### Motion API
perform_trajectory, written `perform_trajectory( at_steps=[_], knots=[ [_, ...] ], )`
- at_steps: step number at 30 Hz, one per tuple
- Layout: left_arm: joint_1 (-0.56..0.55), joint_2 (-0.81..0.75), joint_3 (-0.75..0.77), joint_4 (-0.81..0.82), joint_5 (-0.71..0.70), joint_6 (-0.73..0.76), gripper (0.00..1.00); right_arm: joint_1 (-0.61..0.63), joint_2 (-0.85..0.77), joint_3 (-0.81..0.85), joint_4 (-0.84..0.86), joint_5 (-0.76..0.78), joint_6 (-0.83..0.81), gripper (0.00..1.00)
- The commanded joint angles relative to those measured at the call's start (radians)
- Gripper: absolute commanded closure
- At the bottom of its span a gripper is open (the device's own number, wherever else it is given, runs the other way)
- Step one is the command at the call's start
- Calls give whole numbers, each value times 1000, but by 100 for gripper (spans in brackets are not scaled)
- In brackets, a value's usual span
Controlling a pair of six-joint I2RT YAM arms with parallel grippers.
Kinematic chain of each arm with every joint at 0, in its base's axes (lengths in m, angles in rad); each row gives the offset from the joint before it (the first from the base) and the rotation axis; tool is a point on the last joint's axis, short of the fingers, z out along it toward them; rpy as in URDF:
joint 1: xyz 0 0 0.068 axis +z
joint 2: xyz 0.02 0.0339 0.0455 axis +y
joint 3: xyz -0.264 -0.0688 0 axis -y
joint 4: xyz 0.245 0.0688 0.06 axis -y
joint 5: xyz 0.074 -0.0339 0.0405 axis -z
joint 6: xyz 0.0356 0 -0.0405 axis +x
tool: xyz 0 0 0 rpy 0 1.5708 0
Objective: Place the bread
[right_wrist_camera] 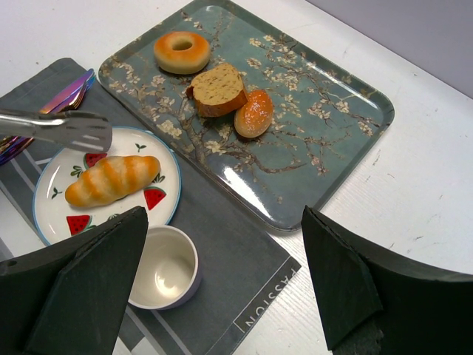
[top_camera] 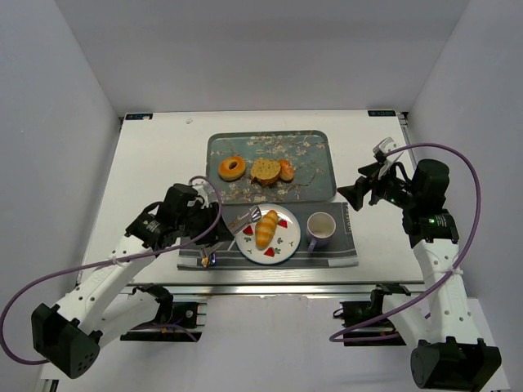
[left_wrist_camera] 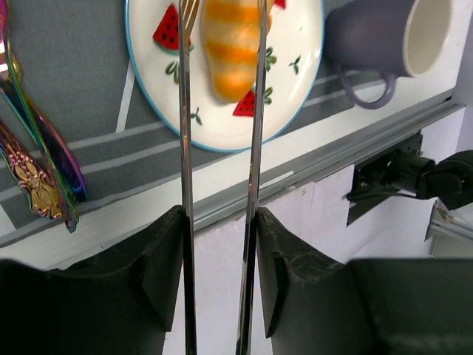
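- Closely between the fingers of the left gripper [left_wrist_camera: 219,218] a pair of metal tongs [left_wrist_camera: 185,148] is clamped, each arm pressed against an inner pad.
- The tongs are pointed away from the wrist, and their tips are held over the far-left part of a plate [left_wrist_camera: 214,122] painted with watermelon slices.
- The bread roll [left_wrist_camera: 233,52] is laid on that plate, lengthwise across its middle; in the right wrist view the tong tips are seen just beside its end, apart from it.
- A mug [left_wrist_camera: 377,44] is stood just right of the plate, and coloured cutlery [left_wrist_camera: 37,148] is laid to its left, all on a grey striped placemat [left_wrist_camera: 89,74].
- The jaws of the right gripper [right_wrist_camera: 222,222] are spread wide with nothing held between them; the gripper is held above the table's right side, well apart from the plate.
- Beyond the placemat a flowered tray [right_wrist_camera: 325,126] is set, on which a doughnut [right_wrist_camera: 181,52], a bread slice [right_wrist_camera: 218,89] and a small bun [right_wrist_camera: 255,112] are placed.
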Motion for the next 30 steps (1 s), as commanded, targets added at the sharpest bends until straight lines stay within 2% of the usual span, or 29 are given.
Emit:
perform_trajectory(
  at_steps=[1, 7, 16, 22, 24, 30],
  knots=[
    [3, 1, 78, 10, -29, -5, 49, 6, -12, -4, 24, -22, -5, 11],
    [3, 84, 167, 31, -17, 39, 53, 6, -15, -7, 26, -21, -3, 11],
    [3, 348, 296, 191, 86, 26, 54, 6, -11, -9, 30, -16, -2, 11],
    [3, 460, 381, 244, 36, 1, 54, 6, -14, -10, 24, -4, -3, 11],
    [3, 480, 420, 231, 14, 16, 55, 6, -14, -12, 21, -5, -3, 11],
    [-2, 546, 593, 60, -29, 238, 57, 6, -11, -16, 27, -5, -3, 11]
  ],
)
